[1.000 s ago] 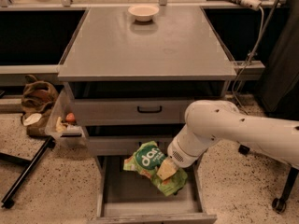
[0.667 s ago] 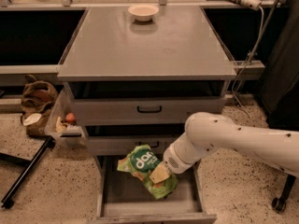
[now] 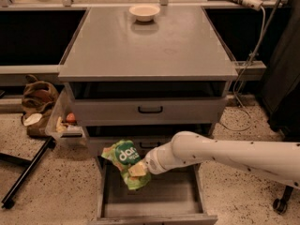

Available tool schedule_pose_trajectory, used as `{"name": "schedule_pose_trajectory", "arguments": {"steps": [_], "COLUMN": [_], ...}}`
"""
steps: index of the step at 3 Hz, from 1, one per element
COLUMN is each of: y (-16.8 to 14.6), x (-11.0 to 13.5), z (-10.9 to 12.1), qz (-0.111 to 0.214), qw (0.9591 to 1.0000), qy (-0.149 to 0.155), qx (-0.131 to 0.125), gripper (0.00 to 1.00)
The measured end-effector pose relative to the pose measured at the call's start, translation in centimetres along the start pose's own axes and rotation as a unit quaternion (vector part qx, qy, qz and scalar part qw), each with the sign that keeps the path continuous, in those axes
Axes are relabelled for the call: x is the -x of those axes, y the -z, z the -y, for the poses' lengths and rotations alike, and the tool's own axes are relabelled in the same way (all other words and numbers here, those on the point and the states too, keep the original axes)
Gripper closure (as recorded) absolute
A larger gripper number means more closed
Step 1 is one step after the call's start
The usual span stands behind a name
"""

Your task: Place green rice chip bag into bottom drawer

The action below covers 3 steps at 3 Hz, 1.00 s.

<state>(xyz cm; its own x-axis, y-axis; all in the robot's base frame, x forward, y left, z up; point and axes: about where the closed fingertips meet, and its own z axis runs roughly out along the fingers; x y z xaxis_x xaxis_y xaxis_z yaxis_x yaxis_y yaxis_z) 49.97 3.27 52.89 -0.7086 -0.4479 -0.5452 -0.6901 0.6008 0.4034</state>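
The green rice chip bag (image 3: 124, 159), crumpled light green with a dark green round logo, hangs over the left part of the open bottom drawer (image 3: 154, 205). My gripper (image 3: 139, 168) is shut on the bag's lower right part, holding it above the drawer's grey floor. My white arm (image 3: 225, 153) reaches in from the right. The fingers are mostly hidden by the bag and the wrist.
The grey cabinet (image 3: 147, 46) has a white bowl (image 3: 144, 11) on top at the back. Two upper drawers with black handles (image 3: 150, 109) sit above. A clear bin (image 3: 63, 121) and a brown bag (image 3: 37, 97) are to the left; a black pole (image 3: 26, 175) lies on the floor.
My gripper has carried the bag leftward over the open bottom drawer. The arm now stretches further left and lower.
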Motion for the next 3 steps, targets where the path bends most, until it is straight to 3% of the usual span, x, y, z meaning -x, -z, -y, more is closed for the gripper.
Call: {"name": "schedule_pose_trajectory", "arguments": {"steps": [1, 2, 3], "y": [-4.93, -5.24, -5.23], "x": [2.59, 3.53, 3.53], "z": [1.88, 2.77, 2.76], "qz": [0.059, 0.084, 0.084], "qw": [0.9978, 0.9956, 0.9957], "qy": [-0.031, -0.035, -0.035], "qx": [-0.006, -0.019, -0.019], "gripper": [1.00, 1.00, 1.00]}}
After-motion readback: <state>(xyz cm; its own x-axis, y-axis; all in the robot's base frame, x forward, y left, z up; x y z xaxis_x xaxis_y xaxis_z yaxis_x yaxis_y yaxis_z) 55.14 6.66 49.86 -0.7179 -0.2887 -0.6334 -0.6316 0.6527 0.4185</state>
